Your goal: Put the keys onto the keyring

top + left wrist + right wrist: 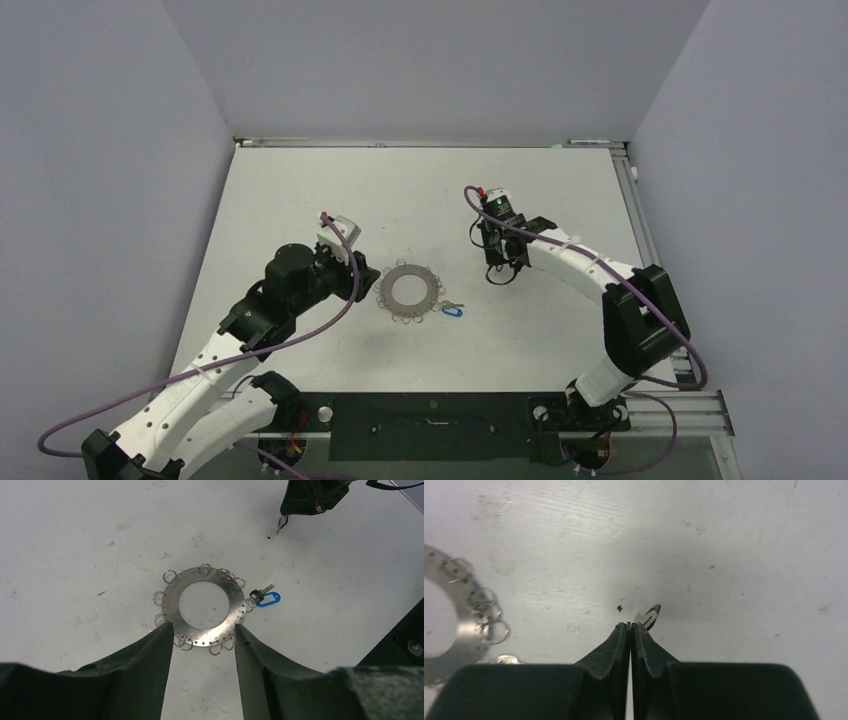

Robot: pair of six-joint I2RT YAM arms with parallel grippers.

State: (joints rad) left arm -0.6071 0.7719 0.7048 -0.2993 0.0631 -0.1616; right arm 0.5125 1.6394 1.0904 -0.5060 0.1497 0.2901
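The keyring (205, 580), a flat grey disc with a wide hole and small wire loops round its rim, lies on the table (408, 290). A dark-headed key with a blue tag lies at its right edge, the tag also showing from above (452, 311). My left gripper (203, 625) is open, with its fingertips high above the table, to the left of the ring. My right gripper (630, 625) is shut, and a small silver key (651, 615) sticks out of its tips. It hangs just above the table to the ring's right (503, 272).
The white table (300, 200) is bounded by grey walls on three sides. An aluminium rail (640, 220) runs along its right edge. A dark speck (619, 608) lies on the table under the right gripper.
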